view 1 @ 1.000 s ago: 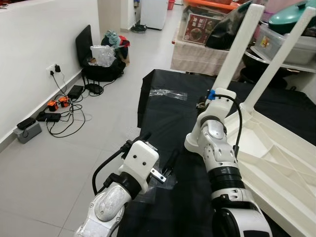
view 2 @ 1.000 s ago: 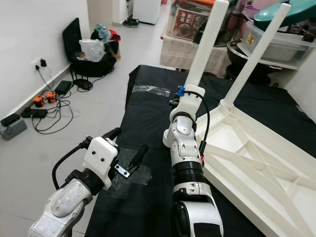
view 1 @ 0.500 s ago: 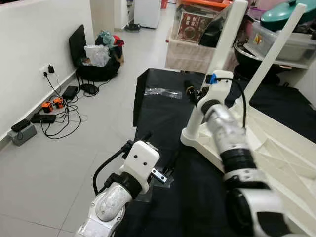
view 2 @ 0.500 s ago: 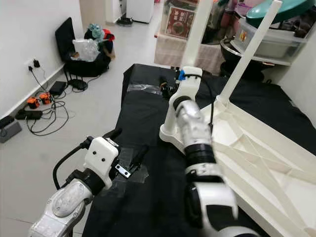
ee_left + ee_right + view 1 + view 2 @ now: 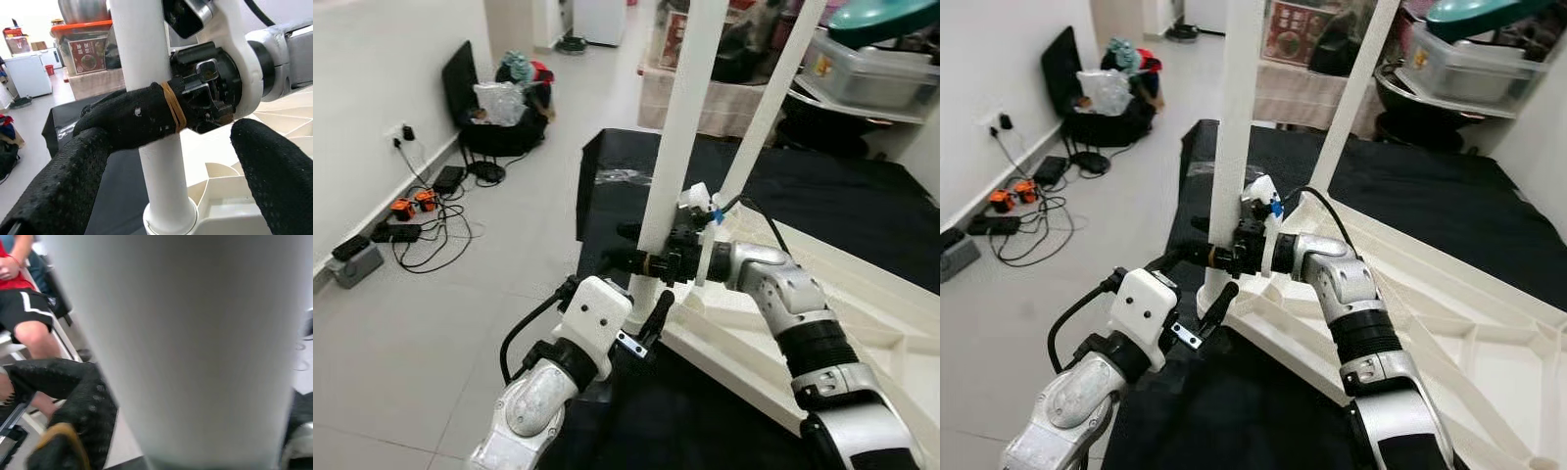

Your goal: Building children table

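On the black cloth-covered table (image 5: 636,186) straight ahead at twelve o'clock lies the upturned white plastic children's table top (image 5: 862,323), its ribbed underside facing up. Two round white plastic legs stand upright from it: the near leg (image 5: 677,117) in the corner socket closest to me, and a far leg (image 5: 773,88) behind it at about one o'clock.

My right gripper (image 5: 631,250) reaches across from three o'clock and has its black fingers clamped around the near leg, low on the shaft, just above the socket. My left gripper (image 5: 656,315) sits at about seven o'clock from that socket, its two fingers spread apart with nothing between them, pointing up at the leg's base; from its wrist camera one textured finger (image 5: 68,181) shows on either side of the leg, near but not touching.

I judge the step in hand to be seating this leg in its corner socket. Next, I think, comes a firm push or twist along the leg's axis while the top is kept from sliding on the cloth, perhaps with my left gripper bracing it.

A seated person's legs (image 5: 29,328) show beyond the leg in my right wrist camera.
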You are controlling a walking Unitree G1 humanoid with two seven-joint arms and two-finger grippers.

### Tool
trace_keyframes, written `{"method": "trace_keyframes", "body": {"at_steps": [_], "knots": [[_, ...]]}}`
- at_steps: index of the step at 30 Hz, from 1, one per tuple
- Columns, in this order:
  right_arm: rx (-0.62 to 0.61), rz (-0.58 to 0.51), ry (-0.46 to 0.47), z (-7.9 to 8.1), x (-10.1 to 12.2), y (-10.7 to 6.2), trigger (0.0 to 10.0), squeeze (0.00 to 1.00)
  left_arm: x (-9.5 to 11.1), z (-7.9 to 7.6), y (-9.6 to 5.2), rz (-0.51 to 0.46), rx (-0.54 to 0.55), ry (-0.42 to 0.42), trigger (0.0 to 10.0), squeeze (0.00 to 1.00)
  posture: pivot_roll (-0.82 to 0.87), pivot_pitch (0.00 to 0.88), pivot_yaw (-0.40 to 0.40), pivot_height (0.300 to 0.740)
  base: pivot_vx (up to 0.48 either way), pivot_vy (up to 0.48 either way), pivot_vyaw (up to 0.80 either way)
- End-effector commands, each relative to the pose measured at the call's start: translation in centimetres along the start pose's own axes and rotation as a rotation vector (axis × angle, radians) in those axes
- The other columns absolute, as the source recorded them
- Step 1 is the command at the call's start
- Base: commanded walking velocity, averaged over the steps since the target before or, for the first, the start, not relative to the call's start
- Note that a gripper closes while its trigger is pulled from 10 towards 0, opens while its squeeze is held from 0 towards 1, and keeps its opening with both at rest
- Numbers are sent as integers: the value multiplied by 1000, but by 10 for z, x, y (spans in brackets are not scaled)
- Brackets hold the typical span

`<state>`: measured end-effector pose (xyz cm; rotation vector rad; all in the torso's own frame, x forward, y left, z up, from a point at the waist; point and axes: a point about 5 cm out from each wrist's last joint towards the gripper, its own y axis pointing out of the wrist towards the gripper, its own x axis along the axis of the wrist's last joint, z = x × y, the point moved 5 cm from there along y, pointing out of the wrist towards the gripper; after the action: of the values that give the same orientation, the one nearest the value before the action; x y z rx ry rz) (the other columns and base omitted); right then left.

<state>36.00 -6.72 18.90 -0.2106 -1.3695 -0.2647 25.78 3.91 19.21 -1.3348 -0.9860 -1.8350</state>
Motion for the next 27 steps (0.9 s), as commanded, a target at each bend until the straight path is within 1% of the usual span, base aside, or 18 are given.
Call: {"method": "trace_keyframes", "body": {"at_steps": [1,3,10,11,12,14,15,17,18,19,21,22,23,24,27], "knots": [[24,-37,-8,0,9,3,0,0,-5,0,0,21,5,-6,10000,0,91,0,-125,740,0,0,0],[-6,-53,-14,-5,8,2,0,0,-5,0,0,21,5,-5,10000,0,91,0,-124,740,0,0,0],[-39,-64,-15,-8,8,-1,0,0,-5,0,0,22,5,-4,10000,0,89,0,-125,740,0,0,0],[-206,-120,14,-28,14,-2,0,0,-5,0,0,21,4,-5,10000,0,83,0,-122,740,0,0,0],[-436,-191,39,-54,19,-8,0,0,-5,0,1,21,2,-5,10000,0,82,0,-119,740,0,0,0],[-436,-191,39,-54,19,-8,0,0,-5,0,1,21,2,-5,10000,0,82,0,-119,740,0,0,0],[-596,-237,67,-70,22,-15,0,0,-5,0,1,21,1,-6,10000,0,82,0,-119,740,0,0,0],[-596,-237,67,-70,22,-15,0,0,-5,0,1,21,1,-6,10000,0,82,0,-119,740,0,0,0],[-900,-266,75,-92,19,-36,0,0,-5,0,1,21,-1,-6,10000,0,80,0,-118,740,0,0,0],[-1191,-282,76,-103,12,-64,0,0,-5,0,1,21,-2,-5,10000,0,80,0,-116,740,0,0,0],[-1191,-282,76,-103,12,-64,0,0,-5,0,1,21,-2,-5,10000,0,80,0,-116,740,0,0,0],[-1416,-292,86,-105,5,-89,0,0,-5,0,1,20,-2,-5,10000,0,83,0,-120,740,0,0,0],[-1416,-292,86,-105,5,-89,0,0,-5,0,1,20,-2,-5,10000,0,83,0,-120,740,0,0,0],[-1569,-306,109,-101,-2,-103,0,0,-5,0,1,20,-1,-4,10000,0,84,0,-120,740,0,0,0],[-1569,-306,109,-101,-2,-103,0,0,-5,0,1,20,-1,-4,10000,0,84,0,-120,740,0,0,0]]}}
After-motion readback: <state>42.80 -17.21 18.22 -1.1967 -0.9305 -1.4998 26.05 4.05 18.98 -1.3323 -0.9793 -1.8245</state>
